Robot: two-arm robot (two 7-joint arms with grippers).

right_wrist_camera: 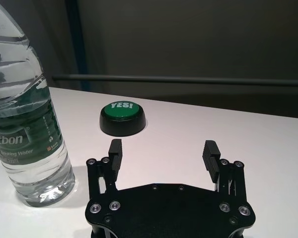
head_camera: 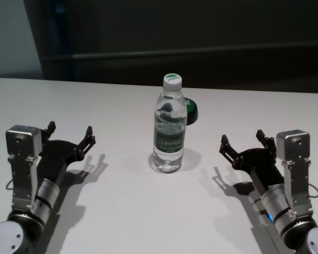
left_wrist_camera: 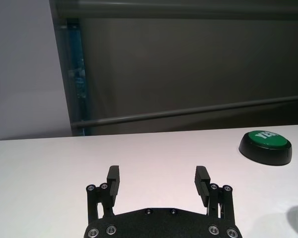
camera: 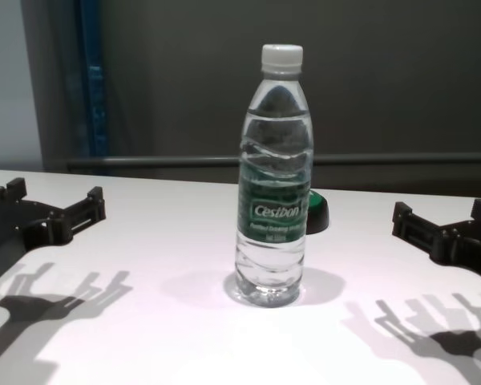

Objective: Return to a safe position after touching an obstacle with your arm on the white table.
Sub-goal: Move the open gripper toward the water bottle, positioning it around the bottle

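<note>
Clear plastic, ribbed and filled with water, makes up the bottle (head_camera: 169, 129) that stands upright near the middle of the white worktop (head_camera: 127, 211), somewhat closer to the far edge than to the near one. It has a white screw cap and a dark green "Cestbon" label around its waist. Nothing touches it. Just behind it, toward the far edge, sits a small black dome with a green "YES!" top (right_wrist_camera: 122, 118); in the head view the button is mostly hidden by the bottle, but the right wrist view shows a strip of bare worktop between the two.

On the left side of the worktop, the left pincer (head_camera: 70, 132) hangs low above the surface, its two black fingers (left_wrist_camera: 113, 179) spread wide apart with nothing between them. It is well apart from the bottle and points toward the far edge, angled slightly inward. Its shadow falls on the worktop beneath and beside it.

On the right side, the right pincer (head_camera: 243, 141) mirrors it: fingers (right_wrist_camera: 210, 153) wide apart, holding nothing, low over the worktop and well clear of the bottle. Both forearms run back toward the near corners, the left to the near left corner and the right to the near right one.
</note>
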